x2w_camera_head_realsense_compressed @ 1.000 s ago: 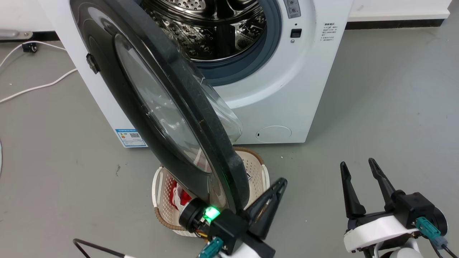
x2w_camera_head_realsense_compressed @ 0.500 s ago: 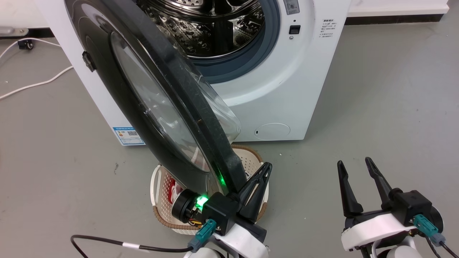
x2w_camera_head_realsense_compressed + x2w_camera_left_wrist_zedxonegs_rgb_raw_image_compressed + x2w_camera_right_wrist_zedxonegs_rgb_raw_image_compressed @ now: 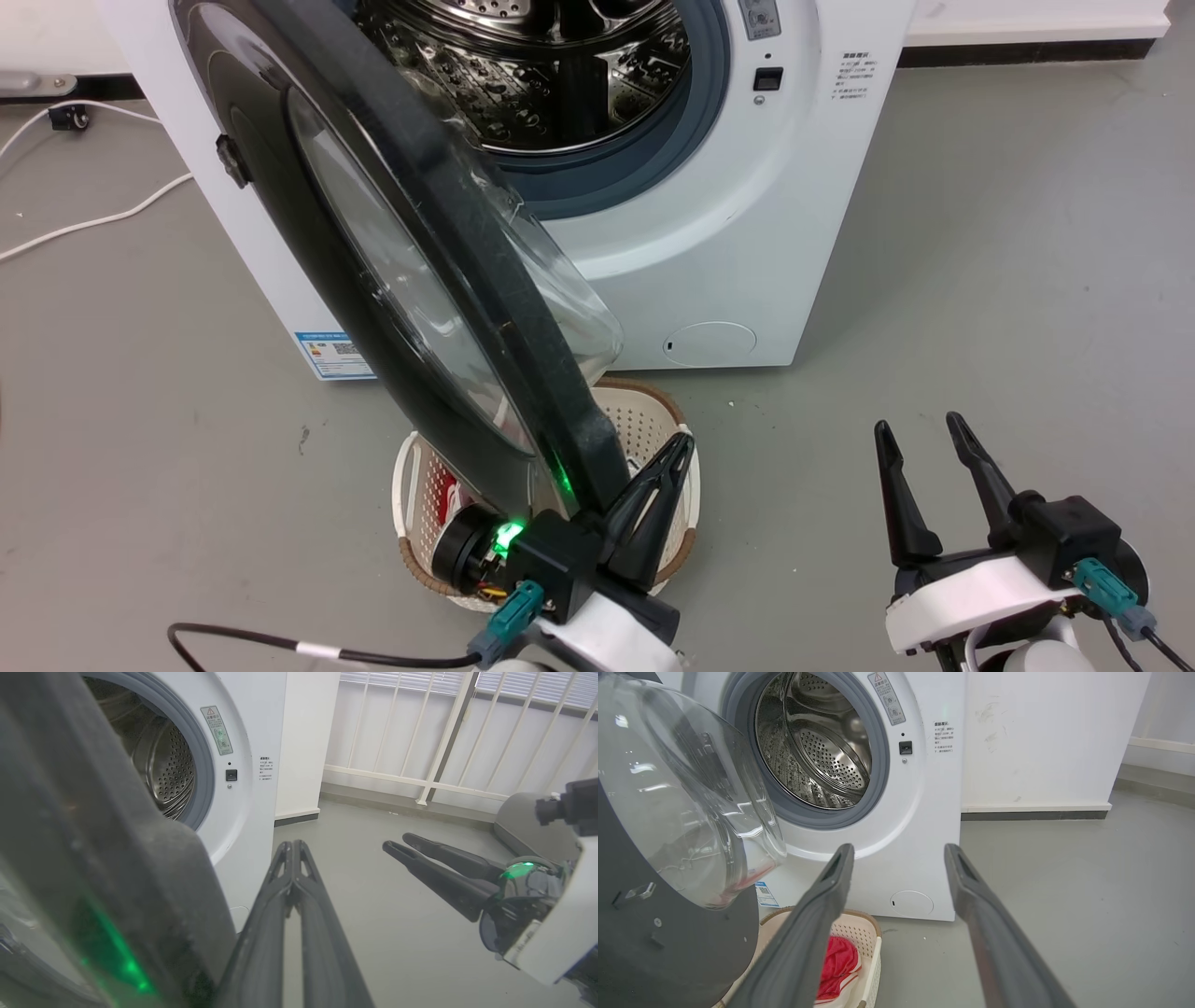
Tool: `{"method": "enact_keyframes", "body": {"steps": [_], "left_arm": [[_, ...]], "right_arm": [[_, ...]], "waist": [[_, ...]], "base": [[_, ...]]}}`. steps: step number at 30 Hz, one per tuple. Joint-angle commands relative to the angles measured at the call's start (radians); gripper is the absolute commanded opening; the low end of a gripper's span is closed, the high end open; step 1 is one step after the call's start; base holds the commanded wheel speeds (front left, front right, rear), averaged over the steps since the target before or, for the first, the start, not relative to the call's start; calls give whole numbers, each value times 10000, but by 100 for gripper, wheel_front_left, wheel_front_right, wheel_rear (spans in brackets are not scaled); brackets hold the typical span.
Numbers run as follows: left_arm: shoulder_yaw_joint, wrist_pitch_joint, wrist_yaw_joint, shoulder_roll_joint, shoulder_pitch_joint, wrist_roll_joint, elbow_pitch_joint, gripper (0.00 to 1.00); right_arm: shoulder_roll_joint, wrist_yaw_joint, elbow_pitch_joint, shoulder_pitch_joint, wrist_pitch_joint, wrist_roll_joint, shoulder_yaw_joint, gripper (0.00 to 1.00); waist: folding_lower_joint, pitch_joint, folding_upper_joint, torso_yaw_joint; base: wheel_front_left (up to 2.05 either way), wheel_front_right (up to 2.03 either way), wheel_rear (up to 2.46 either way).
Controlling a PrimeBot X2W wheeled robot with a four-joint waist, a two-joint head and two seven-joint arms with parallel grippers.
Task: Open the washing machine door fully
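Washing machine door (image 3: 373, 280) hangs half open at frame left-centre, lower rim just beside the left gripper (image 3: 684, 446), fingers closed and empty; likely mid-swing, it needs pushing further left, the right gripper (image 3: 918, 426) idle, fingers spread.

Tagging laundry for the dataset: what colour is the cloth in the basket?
The cloth is red with white trim; clearest in the right wrist view.

basket (image 3: 653, 425) beneath door (image 3: 485, 280); floor (image 3: 980, 280) to right open.
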Motion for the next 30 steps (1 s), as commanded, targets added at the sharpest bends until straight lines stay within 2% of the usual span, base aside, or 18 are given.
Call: {"method": "enact_keyframes", "body": {"steps": [1,16,30], "left_arm": [[303,104,244,320,184,-79,-20,0],[486,706,1185,990,1548,112,-1691,0],[325,713,1571,1102,2300,109,-2526,0]], "right_arm": [[29,-7,12,-165,-51,39,27,100],[29,-7,-26,85,25,-54,-6,100],[28,-7,-369,200,291,-185,-33,100]], "waist": [[0,-13,0,0],[0,-209,0,458],[0,-168,0,1875]], "base": [[0,0,0],[0,0,0],[0,0,0]]}}
